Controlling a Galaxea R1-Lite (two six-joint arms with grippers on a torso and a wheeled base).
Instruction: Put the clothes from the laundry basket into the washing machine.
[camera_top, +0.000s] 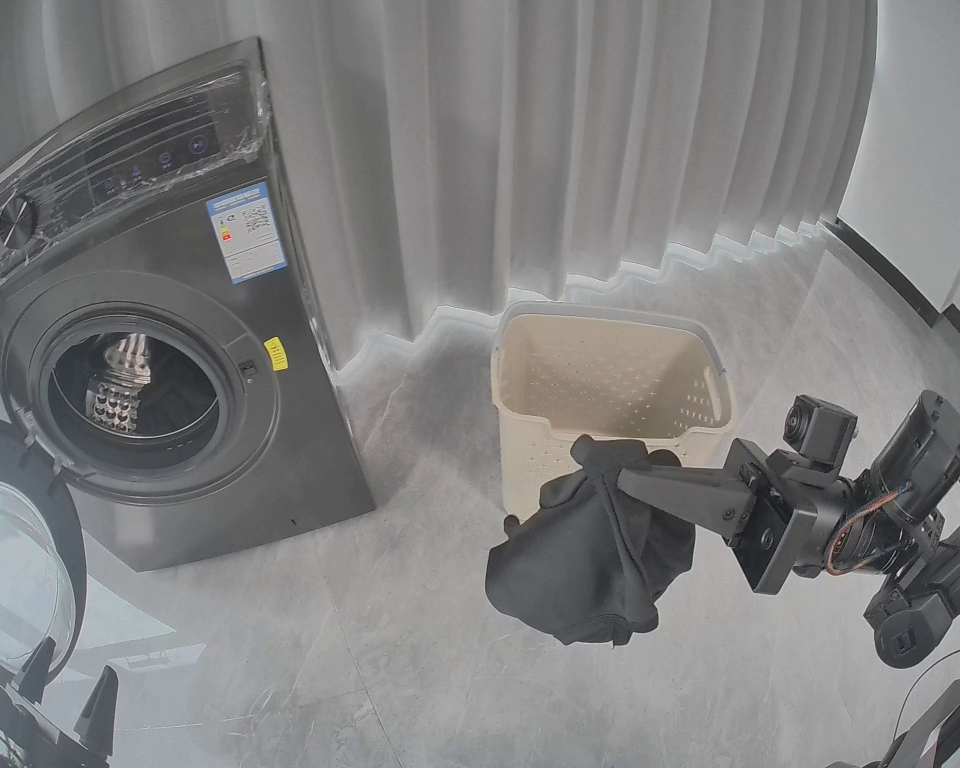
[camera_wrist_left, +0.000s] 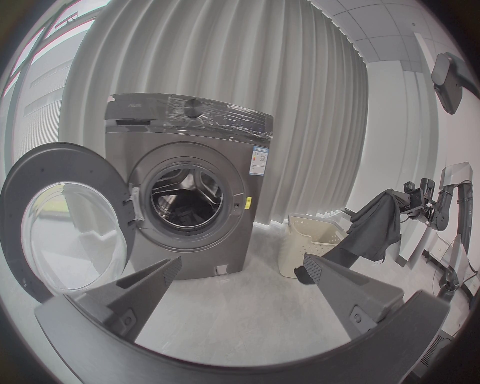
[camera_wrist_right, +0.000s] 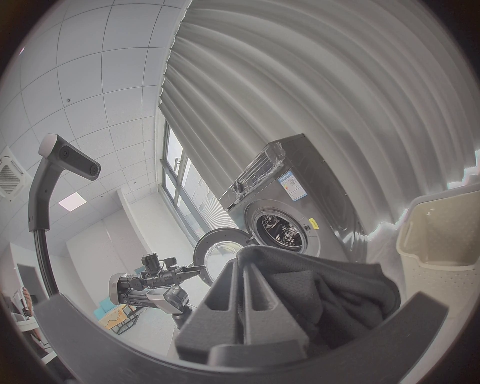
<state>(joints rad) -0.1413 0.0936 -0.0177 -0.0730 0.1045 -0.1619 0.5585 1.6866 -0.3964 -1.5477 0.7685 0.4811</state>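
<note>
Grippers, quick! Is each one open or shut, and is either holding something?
Left gripper: open, holding nothing.
Right gripper: shut on the black cloth.

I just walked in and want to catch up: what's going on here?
The right gripper, fingers shut, holds a dark garment hanging above the floor in front of the laundry basket, which looks empty. The washing machine stands to the robot's left with its door swung open. The left gripper is open, low near that door, holding nothing.
</note>
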